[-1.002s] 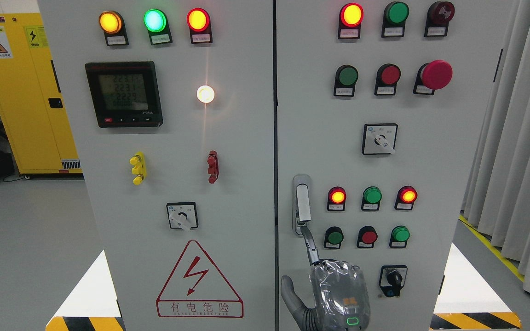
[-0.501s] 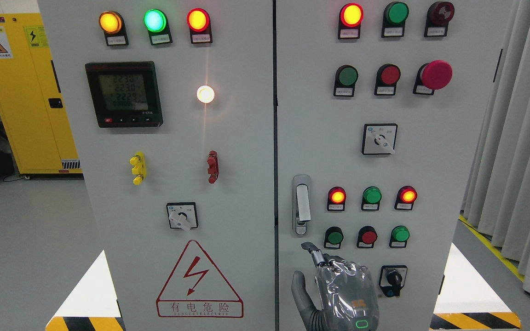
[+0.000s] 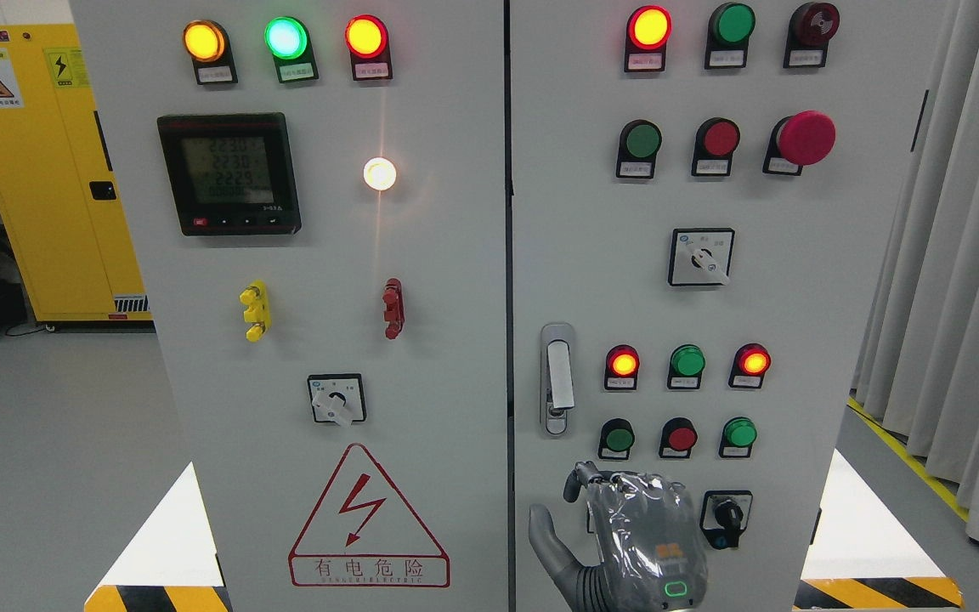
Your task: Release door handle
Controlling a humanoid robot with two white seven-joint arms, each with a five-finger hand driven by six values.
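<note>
Wrist and arm of the hand [image 3: 625, 544] cut off by the bottom edge. Button labels [image 3: 644, 61] too small to read. Warning stripes [image 3: 876, 592] cropped below.

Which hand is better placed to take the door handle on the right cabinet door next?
Right. The right hand hangs just below the door handle, clear of it, fingers curled and holding nothing, so a short reach up should get there. The left hand isn't in view.

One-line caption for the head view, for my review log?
Right robot hand, fingers curled, hangs below the door handle on the cabinet's right door, apart from it.
</note>
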